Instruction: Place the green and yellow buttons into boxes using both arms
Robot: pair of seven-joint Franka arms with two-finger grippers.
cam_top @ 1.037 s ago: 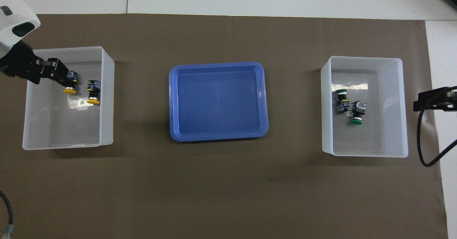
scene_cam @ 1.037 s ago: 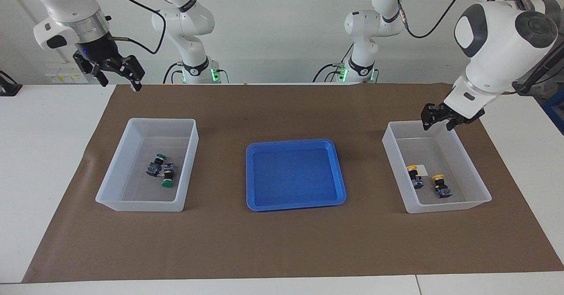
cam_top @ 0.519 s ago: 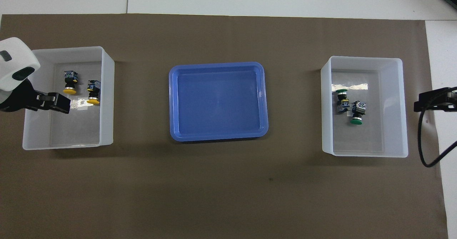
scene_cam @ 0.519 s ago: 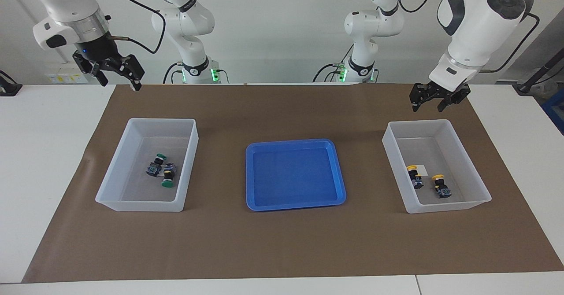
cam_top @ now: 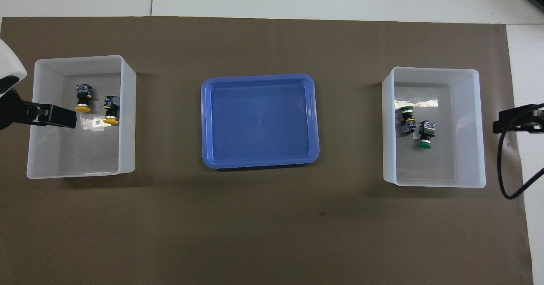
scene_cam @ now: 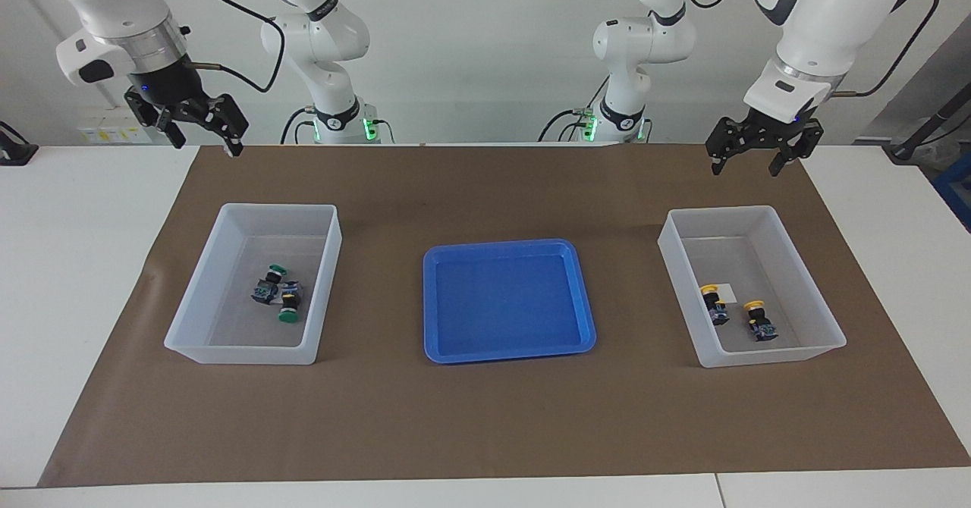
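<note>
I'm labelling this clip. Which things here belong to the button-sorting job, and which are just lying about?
Part of the job:
green buttons
yellow buttons
box at the right arm's end
box at the left arm's end
left gripper, right gripper, both raised and open

Just lying about:
blue tray
brown mat

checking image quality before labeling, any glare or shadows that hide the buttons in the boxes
Overhead view: a bright reflective streak on the floor of the box holding the green buttons touches one cap, which stays readable; a paler sheen sits by the yellow buttons. Facing view: soft shadows only, and the blue tray shows mild sheen; nothing is hidden.
</note>
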